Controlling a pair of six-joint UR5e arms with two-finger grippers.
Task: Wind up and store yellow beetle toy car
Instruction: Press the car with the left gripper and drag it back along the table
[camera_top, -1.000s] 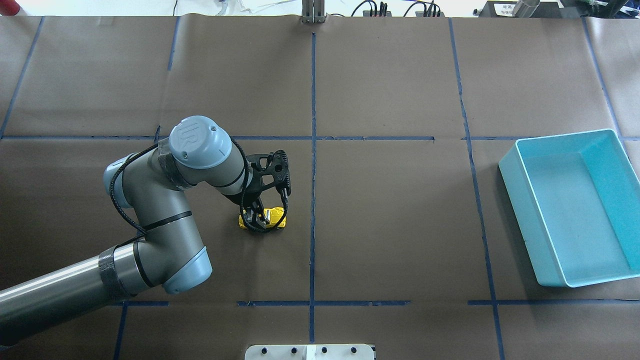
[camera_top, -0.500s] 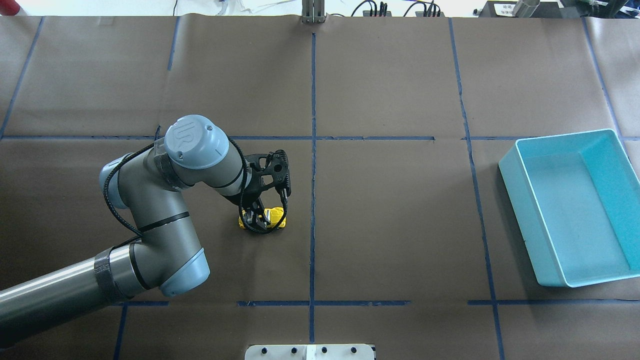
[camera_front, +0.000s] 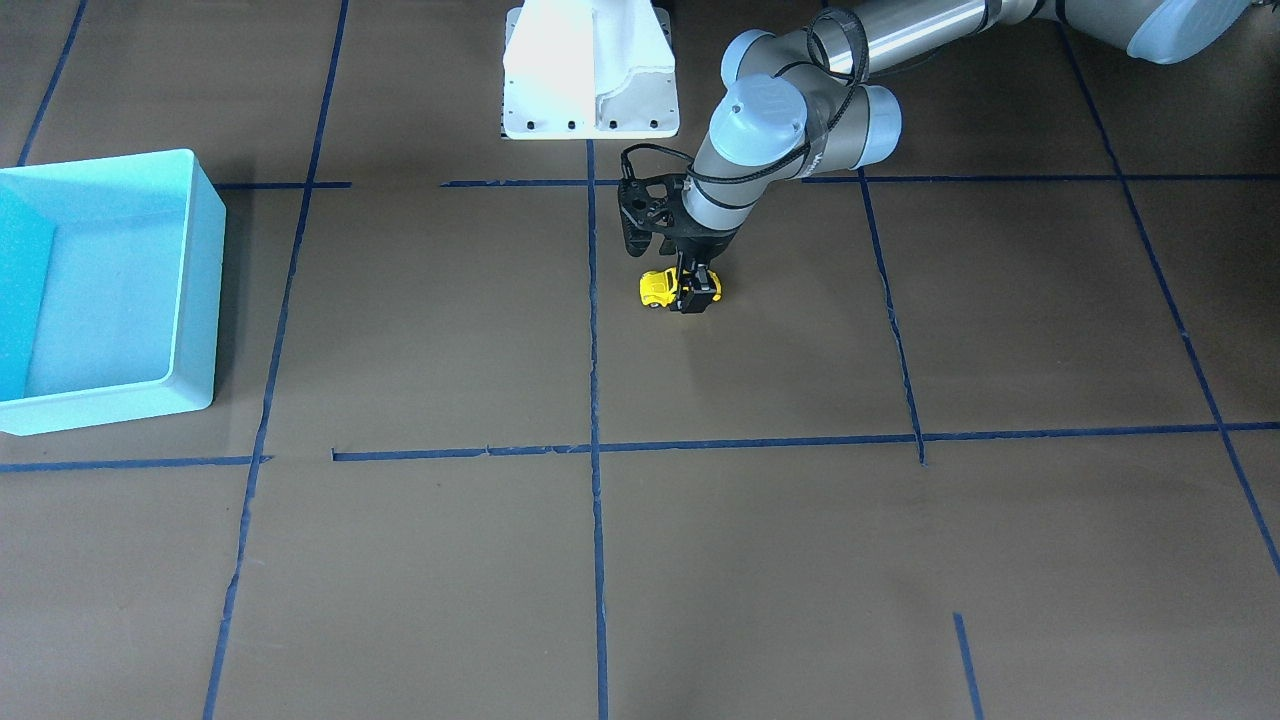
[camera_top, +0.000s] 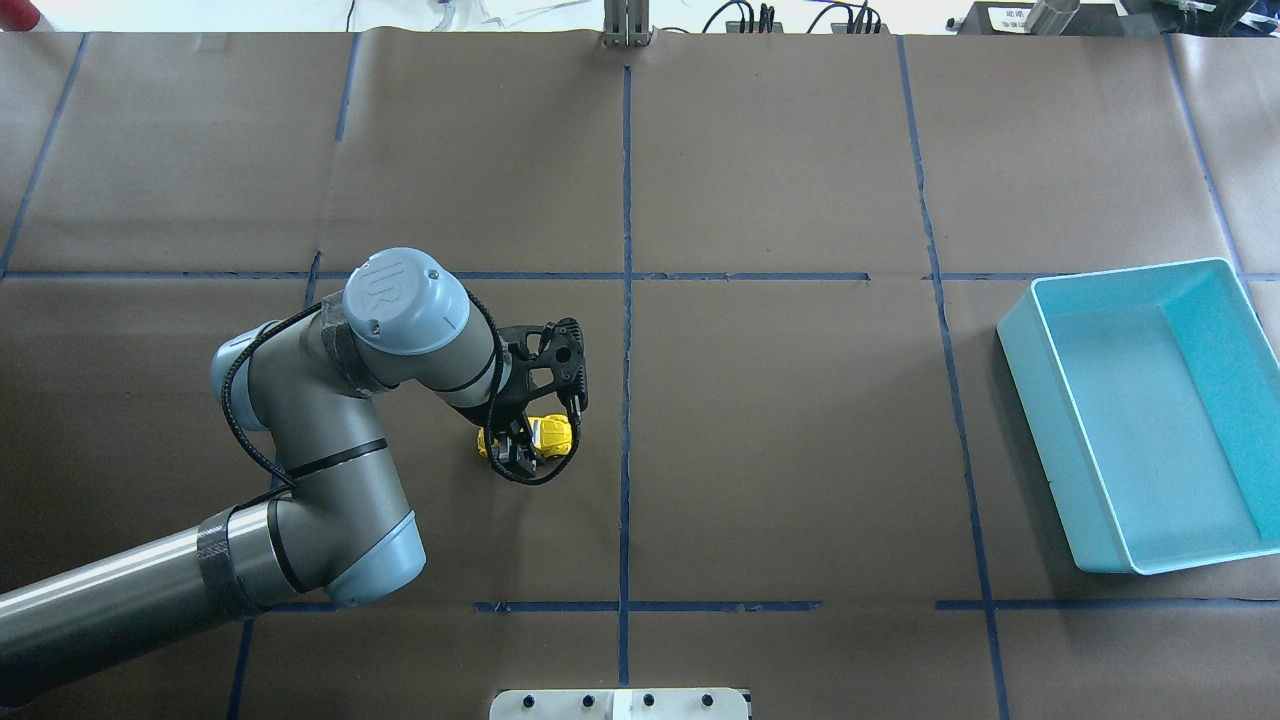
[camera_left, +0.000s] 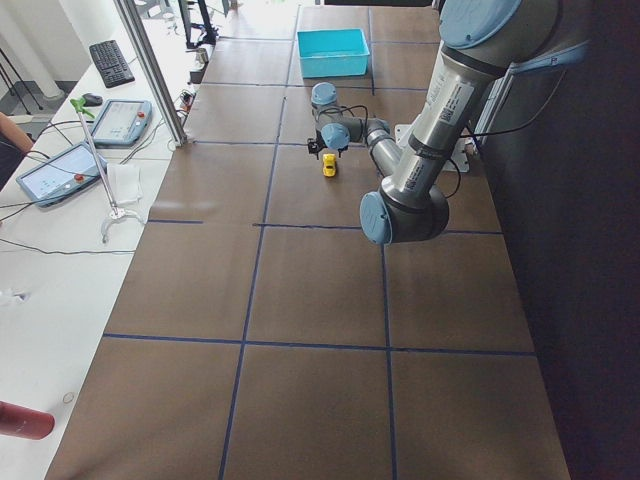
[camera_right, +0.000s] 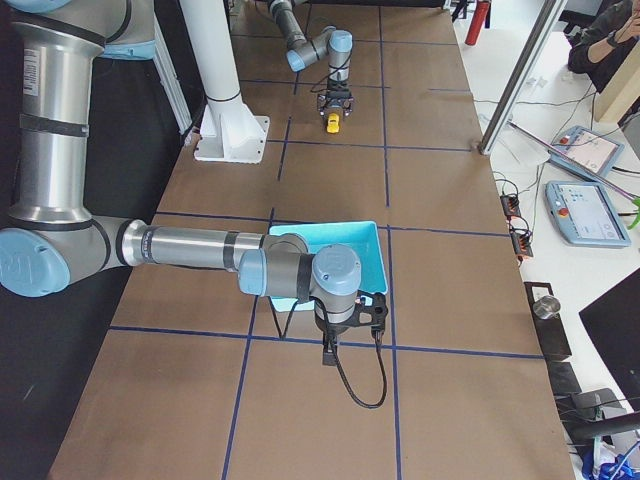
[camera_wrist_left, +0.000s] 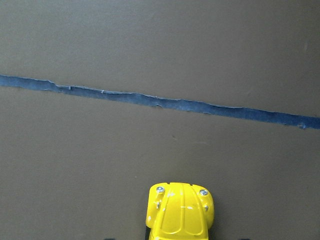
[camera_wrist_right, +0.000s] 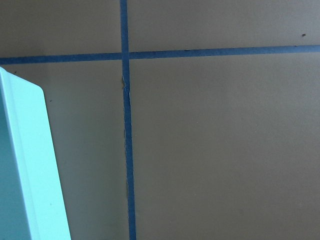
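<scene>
Left hand (camera_top: 516, 447) around yellow beetle toy car (camera_top: 549, 434)

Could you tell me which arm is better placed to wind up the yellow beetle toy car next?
The left. Its gripper is already at the yellow beetle toy car on the table, while the right gripper hangs by the light blue bin, far away.

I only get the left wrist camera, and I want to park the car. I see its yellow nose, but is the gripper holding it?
Observer: No. The front view shows the left gripper open at the yellow beetle toy car.
Operator: Where's the box for it?
Observer: The light blue bin sits far off, on the robot's right side of the table.
Operator: Anything in it?
Observer: No, it's empty. The right gripper hangs just outside it.
</scene>
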